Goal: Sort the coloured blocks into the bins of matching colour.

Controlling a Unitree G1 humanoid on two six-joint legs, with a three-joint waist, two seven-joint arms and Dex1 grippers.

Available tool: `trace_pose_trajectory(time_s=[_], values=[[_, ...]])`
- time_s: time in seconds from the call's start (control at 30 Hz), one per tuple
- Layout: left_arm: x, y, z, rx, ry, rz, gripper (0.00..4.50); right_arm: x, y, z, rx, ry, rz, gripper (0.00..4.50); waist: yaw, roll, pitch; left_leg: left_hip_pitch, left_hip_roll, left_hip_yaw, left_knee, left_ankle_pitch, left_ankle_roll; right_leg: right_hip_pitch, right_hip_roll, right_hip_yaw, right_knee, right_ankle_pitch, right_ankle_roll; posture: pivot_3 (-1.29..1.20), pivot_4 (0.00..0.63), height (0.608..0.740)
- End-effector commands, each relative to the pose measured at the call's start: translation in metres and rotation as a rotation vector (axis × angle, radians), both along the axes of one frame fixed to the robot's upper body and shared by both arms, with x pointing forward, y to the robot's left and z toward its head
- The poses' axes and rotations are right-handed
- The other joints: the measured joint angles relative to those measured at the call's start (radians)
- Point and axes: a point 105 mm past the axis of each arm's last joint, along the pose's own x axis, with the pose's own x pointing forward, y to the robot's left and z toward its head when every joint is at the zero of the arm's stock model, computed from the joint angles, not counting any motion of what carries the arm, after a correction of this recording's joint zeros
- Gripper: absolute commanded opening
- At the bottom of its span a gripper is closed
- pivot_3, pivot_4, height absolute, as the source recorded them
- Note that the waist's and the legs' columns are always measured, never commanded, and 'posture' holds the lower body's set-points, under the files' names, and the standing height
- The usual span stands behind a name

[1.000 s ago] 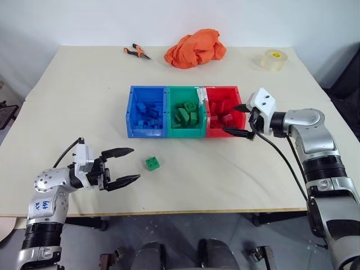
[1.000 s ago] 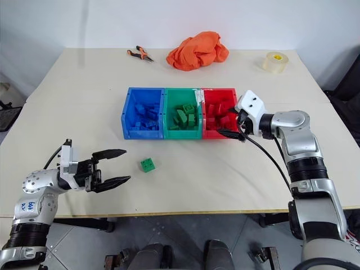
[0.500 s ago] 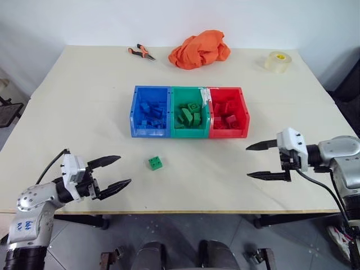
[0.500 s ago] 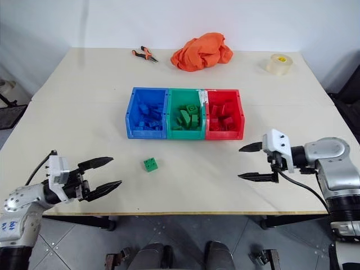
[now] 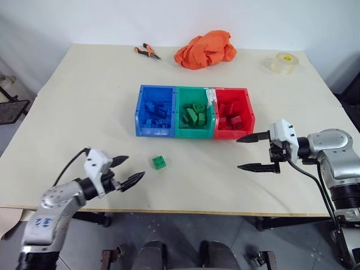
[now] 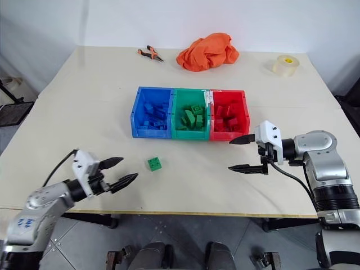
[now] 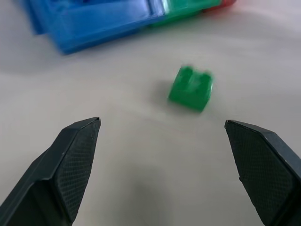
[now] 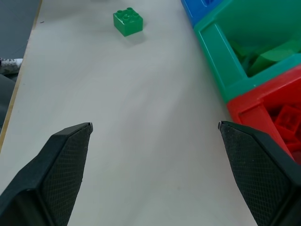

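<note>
The left gripper (image 5: 125, 170) stood wide open and empty, its two black fingers spread and touching nothing, aimed at the loose green block (image 5: 159, 162), which lay just beyond the fingertips. That block, squarish and studded, sat alone on the cream table (image 5: 84, 101), in front of the joined bins and well apart from them, nearest the blue bin (image 5: 154, 110). The green bin (image 5: 194, 113), in the middle of the row, held other green bricks, and the red bin (image 5: 232, 113) beside it held red ones. The right gripper (image 5: 257, 152) was also wide open and empty, hanging just in front of the red bin's right corner, far to the right of the green block.

The likely risk was a poor approach by the left gripper: if one finger met the block first, it could shove the light brick along the table or spin it out of line. A grip caught only on a corner could slip, dropping the block short of the green bin or into the blue one.
</note>
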Motion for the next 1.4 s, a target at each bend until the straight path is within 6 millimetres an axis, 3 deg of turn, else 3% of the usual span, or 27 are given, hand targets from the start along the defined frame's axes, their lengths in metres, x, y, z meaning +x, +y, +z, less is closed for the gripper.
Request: trace_pose_trajectory(time_s=[0.03,0.13,0.43,0.53,0.7,0.8,0.87,1.03,1.23,1.37,1.4], values=[[0.008,-0.015,-0.006,0.027,0.003,-0.032,4.5,0.002,0.002,0.009,0.004,-0.039,0.0,4.48,-0.003,0.0,0.0,0.0,0.0,0.0,0.0,0.0,0.0,0.0,0.005,0.0,0.0,0.0,0.0,0.0,0.15,0.74],[0.017,-0.03,-0.011,0.031,-0.004,-0.085,4.5,0.003,0.003,0.01,0.009,-0.046,-0.003,4.48,-0.004,0.0,0.0,0.001,0.0,0.002,0.0,0.0,0.0,0.0,0.007,-0.001,0.0,0.0,0.0,0.0,0.15,0.74],[0.034,-0.042,-0.029,0.064,0.023,-0.159,4.5,0.002,0.003,0.012,0.015,-0.055,-0.031,4.48,0.0,0.0,0.0,0.001,0.001,0.003,0.001,0.001,0.0,0.0,0.007,-0.002,0.0,0.0,0.0,0.0,0.15,0.74],[0.035,-0.048,-0.031,0.084,0.032,-0.196,3.93,0.001,0.001,0.012,0.015,-0.06,-0.049,4.5,0.011,0.0,0.0,0.001,0.0,0.003,0.001,0.001,0.0,0.0,0.007,-0.002,0.0,0.0,0.0,0.0,0.15,0.74],[0.037,-0.05,-0.027,0.086,0.029,-0.208,2.34,0.0,-0.002,0.011,0.015,-0.067,-0.07,4.5,0.016,0.0,0.0,0.001,0.0,0.003,0.001,0.001,0.0,0.0,0.007,-0.002,0.001,0.0,0.001,0.0,0.15,0.74],[0.043,-0.059,-0.014,0.073,-0.02,-0.215,1.49,0.001,-0.003,0.012,0.023,-0.076,-0.084,4.5,0.018,0.0,0.0,0.001,0.0,0.003,0.001,0.001,0.0,0.0,0.007,-0.002,0.001,0.0,0.001,0.0,0.15,0.74],[0.047,-0.066,-0.007,0.061,-0.047,-0.223,1.49,0.001,-0.003,0.012,0.027,-0.08,-0.09,4.5,0.019,0.0,0.0,0.001,0.0,0.003,0.002,0.001,0.001,0.0,0.007,-0.003,0.0,0.001,0.001,0.0,0.15,0.74],[0.06,-0.113,0.022,-0.001,-0.164,-0.298,1.49,0.001,-0.004,0.013,0.053,-0.103,-0.125,4.5,0.024,0.0,0.0,-0.001,-0.001,0.003,0.002,0.001,0.001,0.0,0.007,-0.004,0.0,0.001,0.002,0.0,0.15,0.74],[0.108,-0.15,0.068,-0.048,-0.33,-0.228,1.49,-0.011,-0.007,0.009,0.071,-0.105,-0.168,4.5,0.026,-0.002,0.0,-0.001,-0.002,0.004,0.002,0.002,0.002,0.0,0.008,-0.005,0.0,0.002,0.003,0.0,0.15,0.74],[0.133,-0.164,0.079,-0.039,-0.355,-0.191,1.49,-0.017,-0.011,0.007,0.081,-0.111,-0.202,4.5,0.025,-0.002,0.0,-0.001,-0.002,0.005,0.002,0.002,0.002,0.0,0.008,-0.005,-0.001,0.002,0.004,0.0,0.15,0.74],[0.138,-0.166,0.08,-0.039,-0.353,-0.183,1.84,-0.018,-0.011,0.007,0.084,-0.111,-0.21,4.5,0.023,-0.002,0.0,-0.001,-0.002,0.005,0.002,0.002,0.002,-0.001,0.008,-0.005,-0.001,0.002,0.004,0.0,0.15,0.74]])
